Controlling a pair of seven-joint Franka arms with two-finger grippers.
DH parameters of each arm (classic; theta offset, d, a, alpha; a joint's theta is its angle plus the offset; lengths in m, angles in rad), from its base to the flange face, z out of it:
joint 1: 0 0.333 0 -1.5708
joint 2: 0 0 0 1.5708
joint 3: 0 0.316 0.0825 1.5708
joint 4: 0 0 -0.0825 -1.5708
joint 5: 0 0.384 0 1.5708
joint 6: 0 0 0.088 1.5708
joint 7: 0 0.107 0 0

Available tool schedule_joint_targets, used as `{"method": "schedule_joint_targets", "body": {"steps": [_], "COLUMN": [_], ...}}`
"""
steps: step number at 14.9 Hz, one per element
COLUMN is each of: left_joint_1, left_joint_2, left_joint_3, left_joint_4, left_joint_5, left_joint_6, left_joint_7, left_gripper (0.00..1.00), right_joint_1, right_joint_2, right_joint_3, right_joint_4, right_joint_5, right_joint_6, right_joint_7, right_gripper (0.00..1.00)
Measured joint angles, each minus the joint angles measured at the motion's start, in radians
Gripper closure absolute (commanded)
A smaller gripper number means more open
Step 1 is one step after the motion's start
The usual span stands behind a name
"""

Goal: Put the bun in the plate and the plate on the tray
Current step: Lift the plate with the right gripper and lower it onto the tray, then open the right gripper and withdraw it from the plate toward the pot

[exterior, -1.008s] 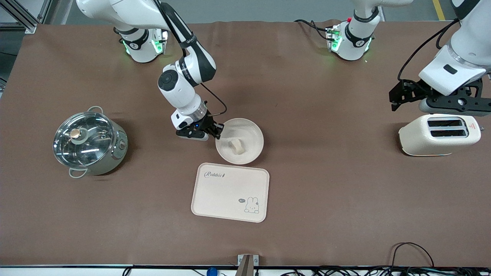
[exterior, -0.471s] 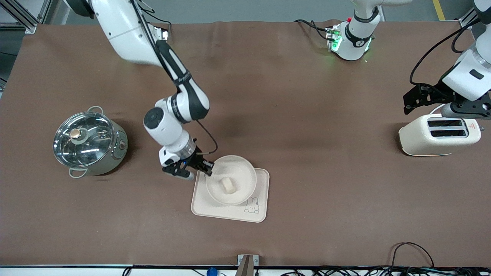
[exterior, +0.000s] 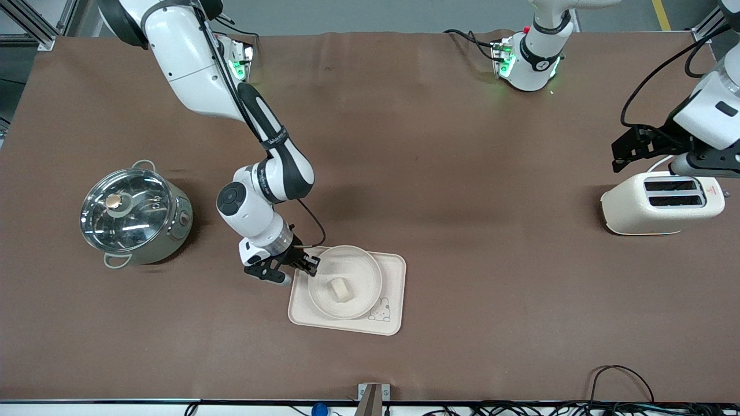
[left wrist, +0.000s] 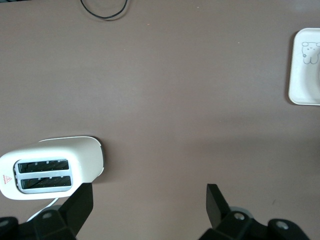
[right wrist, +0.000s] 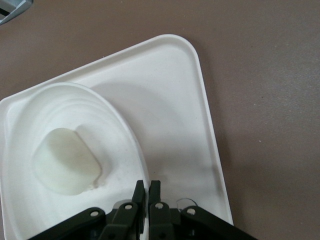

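Bun (exterior: 339, 289) sits in the plate (exterior: 358, 267), roughly centred, one chunk only. Plate is on the tray (exterior: 395, 271), covering most of it; rabbit drawing (exterior: 381, 309) pokes out at the tray corner nearest the front camera, toward the left arm's end. Tray lies flat on the brown table (exterior: 491, 300), mid-table, near the front edge. Right gripper (exterior: 310, 267) is at the plate's rim on the side toward the right arm's end, fingers pinched together on the rim; right wrist view shows the two fingertips (right wrist: 138, 192) clamped with the plate edge between them, bun (right wrist: 65, 161) just inside the dish, tray (right wrist: 200, 100) underneath. Left gripper (exterior: 642, 151) hangs over the toaster (exterior: 630, 208) at the left arm's end, jaws spread wide, holding nothing; left arm waits. Left wrist view: toaster (left wrist: 90, 155) below, both slots look empty, tray corner (left wrist: 296, 75) at the frame edge. Lidded steel pot (exterior: 136, 214) stands toward the right arm's end, glass lid on, contents not readable.
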Motion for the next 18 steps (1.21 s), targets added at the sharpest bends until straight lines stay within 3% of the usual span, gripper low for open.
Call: {"method": "schedule_joint_targets", "body": {"steps": [2, 6, 8, 11, 15, 18], "left_joint_1": [0.006, 0.008, 0.008, 0.009, 0.010, 0.010], "left_joint_2": [0.000, 0.000, 0.001, 0.002, 0.002, 0.002], "left_joint_3": [0.001, 0.001, 0.001, 0.001, 0.001, 0.001], "left_joint_4": [0.000, 0.000, 0.000, 0.000, 0.000, 0.001], "left_joint_5": [0.000, -0.024, -0.035, -0.035, -0.035, -0.035], "left_joint_6": [-0.002, -0.007, -0.007, -0.007, -0.007, -0.007], "left_joint_7": [0.000, 0.000, 0.000, 0.000, 0.000, 0.000], "left_gripper": [0.00, 0.00, 0.00, 0.00, 0.00, 0.00], "right_joint_1": [0.000, 0.000, -0.001, -0.031, -0.128, -0.206], "right_joint_2": [0.003, -0.002, -0.036, -0.144, -0.323, -0.465], "right_joint_3": [0.000, 0.000, -0.004, -0.023, -0.086, -0.133], "right_joint_4": [0.000, 0.015, 0.030, 0.031, 0.019, 0.018], "right_joint_5": [0.001, 0.002, 0.002, 0.002, -0.019, -0.208], "right_joint_6": [0.000, -0.013, -0.088, -0.256, -0.610, -0.822], "right_joint_7": [-0.001, -0.001, -0.001, -0.016, -0.134, -0.203], "right_gripper": [0.00, 0.00, 0.00, 0.00, 0.00, 0.00]}}
